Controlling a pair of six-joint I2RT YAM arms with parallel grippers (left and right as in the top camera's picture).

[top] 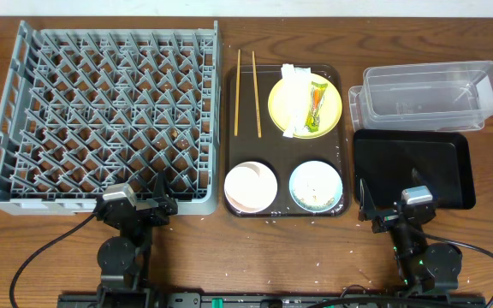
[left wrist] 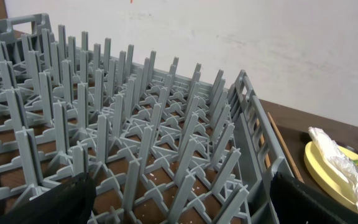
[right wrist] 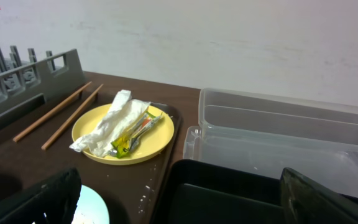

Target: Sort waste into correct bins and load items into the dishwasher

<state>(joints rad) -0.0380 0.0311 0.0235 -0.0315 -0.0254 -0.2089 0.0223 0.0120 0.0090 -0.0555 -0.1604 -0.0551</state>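
Note:
The grey dish rack point(top: 101, 111) fills the left of the table and the left wrist view point(left wrist: 135, 124). A brown tray point(top: 238, 137) holds a yellow plate point(top: 332, 115) with a white paper wrapper point(top: 294, 98) and an orange-and-green sachet point(top: 316, 104), two wooden chopsticks point(top: 246, 81), a white bowl point(top: 250, 186) and a light blue bowl point(top: 316, 186) with rice scraps. The clear tub point(top: 430, 96) and black tray point(top: 413, 167) are at the right. My left gripper point(top: 163, 205) is open at the rack's near edge. My right gripper point(top: 375, 214) is open over the black tray's near left corner point(right wrist: 241, 193).
Loose rice grains lie scattered on the wooden table point(top: 315, 257) near the front and on the brown tray point(right wrist: 160, 174). A white wall point(right wrist: 229, 37) rises behind the table. Cables run from both arm bases along the front edge.

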